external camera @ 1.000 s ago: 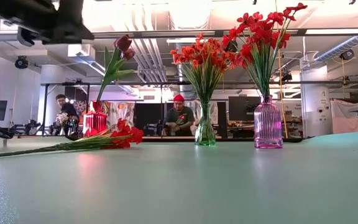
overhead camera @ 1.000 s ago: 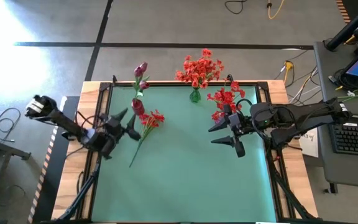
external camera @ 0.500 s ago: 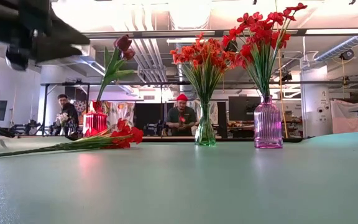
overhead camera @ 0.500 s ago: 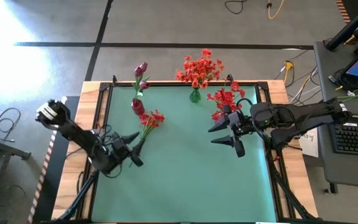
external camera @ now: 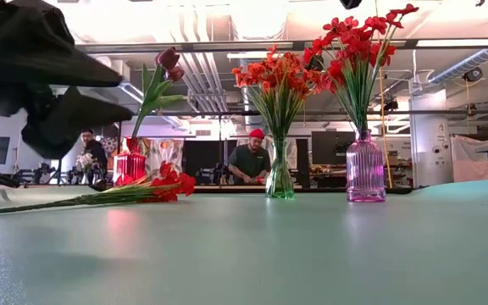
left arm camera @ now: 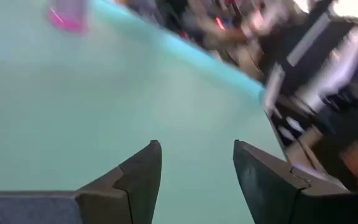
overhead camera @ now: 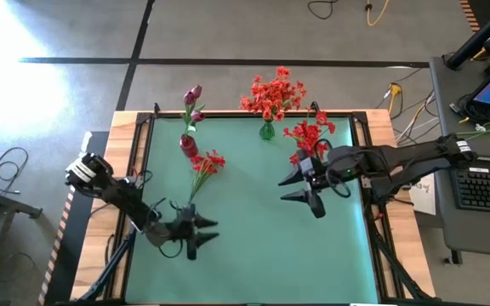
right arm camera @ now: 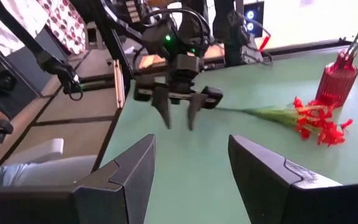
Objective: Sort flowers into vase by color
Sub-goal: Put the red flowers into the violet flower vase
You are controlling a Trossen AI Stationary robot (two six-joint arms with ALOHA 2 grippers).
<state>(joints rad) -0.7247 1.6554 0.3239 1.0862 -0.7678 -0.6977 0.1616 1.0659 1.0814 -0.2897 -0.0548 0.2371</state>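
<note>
Left pincer (overhead camera: pixel 204 235) agape beside red flower (overhead camera: pixel 203 168)

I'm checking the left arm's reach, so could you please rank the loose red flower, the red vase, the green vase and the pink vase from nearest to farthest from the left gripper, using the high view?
From the left gripper, open at the table's near-left:
1. loose red flower, lying just beyond it
2. red vase, far left
3. green vase, far middle
4. pink vase, far right, hidden under its red flowers from above
</note>
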